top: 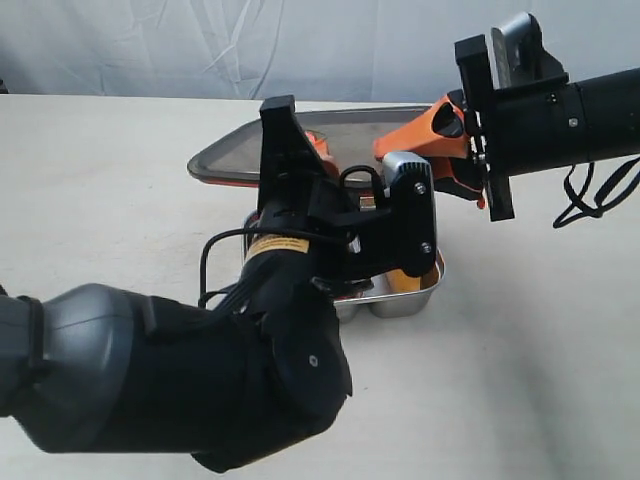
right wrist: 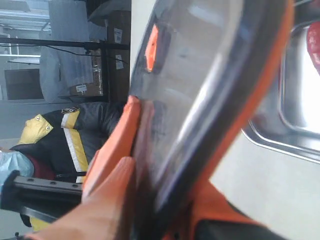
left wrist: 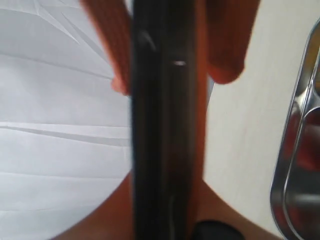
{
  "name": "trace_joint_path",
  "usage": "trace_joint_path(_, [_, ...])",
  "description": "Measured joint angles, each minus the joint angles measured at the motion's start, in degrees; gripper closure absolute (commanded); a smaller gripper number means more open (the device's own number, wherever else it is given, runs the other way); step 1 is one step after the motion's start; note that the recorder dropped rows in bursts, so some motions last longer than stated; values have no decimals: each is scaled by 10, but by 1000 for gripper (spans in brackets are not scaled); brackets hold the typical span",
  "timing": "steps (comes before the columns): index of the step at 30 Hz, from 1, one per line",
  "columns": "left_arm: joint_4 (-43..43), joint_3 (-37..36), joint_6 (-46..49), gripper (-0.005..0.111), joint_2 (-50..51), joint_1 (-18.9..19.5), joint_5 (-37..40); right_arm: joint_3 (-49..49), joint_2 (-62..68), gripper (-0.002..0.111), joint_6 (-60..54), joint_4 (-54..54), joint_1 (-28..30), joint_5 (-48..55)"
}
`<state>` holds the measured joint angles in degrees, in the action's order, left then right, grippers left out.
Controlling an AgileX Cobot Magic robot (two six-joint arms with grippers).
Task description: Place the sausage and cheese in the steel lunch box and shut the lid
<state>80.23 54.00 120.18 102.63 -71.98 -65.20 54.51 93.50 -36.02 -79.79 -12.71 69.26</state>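
Note:
The dark translucent lid (top: 240, 150) hangs level above the table, held by my left gripper. My left gripper (top: 314, 150) is shut on its near edge; in the left wrist view the lid (left wrist: 162, 125) runs edge-on between the orange fingers (left wrist: 227, 45). My right gripper (top: 415, 135) is closing on the lid's right end, where the lid (right wrist: 200, 65) shows its orange valve (right wrist: 151, 47). The steel lunch box (top: 410, 303) sits below, mostly hidden by my left arm. A yellow-orange piece, likely the cheese (top: 405, 281), lies in it. A red bit of the sausage (right wrist: 315, 42) shows inside the lunch box (right wrist: 295, 110).
My bulky left arm (top: 200, 380) fills the front of the pale table (top: 90, 200) and blocks most of the box. A white cloth backdrop (top: 250, 45) stands behind the table. The lunch box rim (left wrist: 295, 150) shows beside the left gripper.

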Motion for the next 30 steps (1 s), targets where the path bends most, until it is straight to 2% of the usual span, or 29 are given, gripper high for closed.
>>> trace_joint_path(2, [8, 0, 0, 107, 0, -1, 1, 0, 0, 109, -8, -11, 0, 1])
trace_joint_path(9, [55, 1, -1, 107, 0, -10, -6, 0, 0, 109, -39, 19, -2, -6])
trace_joint_path(16, [148, 2, -1, 105, -50, -15, 77, 2, 0, 109, -13, 69, -10, -16])
trace_joint_path(19, [176, 0, -3, 96, -87, -15, 93, 6, -5, 109, -11, 59, -12, -3])
trace_joint_path(24, [205, -5, -3, 72, -142, -15, 112, 10, -10, 109, -8, 39, -12, 21])
trace_joint_path(30, [222, -5, -3, 65, -162, -13, 122, 10, -11, 109, -36, 44, -11, 28])
